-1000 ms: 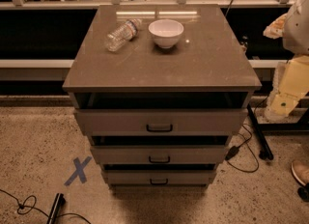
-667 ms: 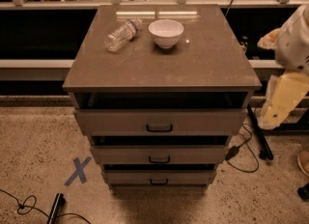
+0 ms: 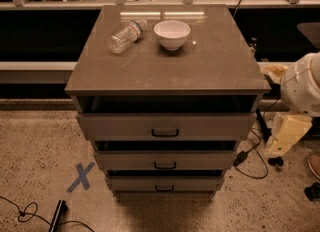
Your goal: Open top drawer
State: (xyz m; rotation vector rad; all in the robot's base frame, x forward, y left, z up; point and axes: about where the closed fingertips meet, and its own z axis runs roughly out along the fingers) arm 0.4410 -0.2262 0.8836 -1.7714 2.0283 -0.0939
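Observation:
The top drawer [image 3: 165, 126] is a wide grey-taupe front with a small black pull handle [image 3: 165, 133], just under the cabinet top [image 3: 200, 71]. It stands pulled out a little, with a dark gap showing above its front. Two shorter drawers [image 3: 165, 160] sit below it with the same handles. My arm shows at the right edge as a white rounded joint [image 3: 302, 83] and a cream finger below it. That finger [image 3: 276, 148] is part of my open gripper, right of the cabinet and apart from the drawer handle.
A clear plastic bottle [image 3: 125, 36] lies on its side and a white bowl [image 3: 172, 34] stands on the cabinet top. Black cables [image 3: 250, 163] run on the floor at the right. A blue tape X [image 3: 80, 177] marks the floor at the left. A dark rail runs behind.
My arm has drifted down. The drawers, bottle and bowl have not moved.

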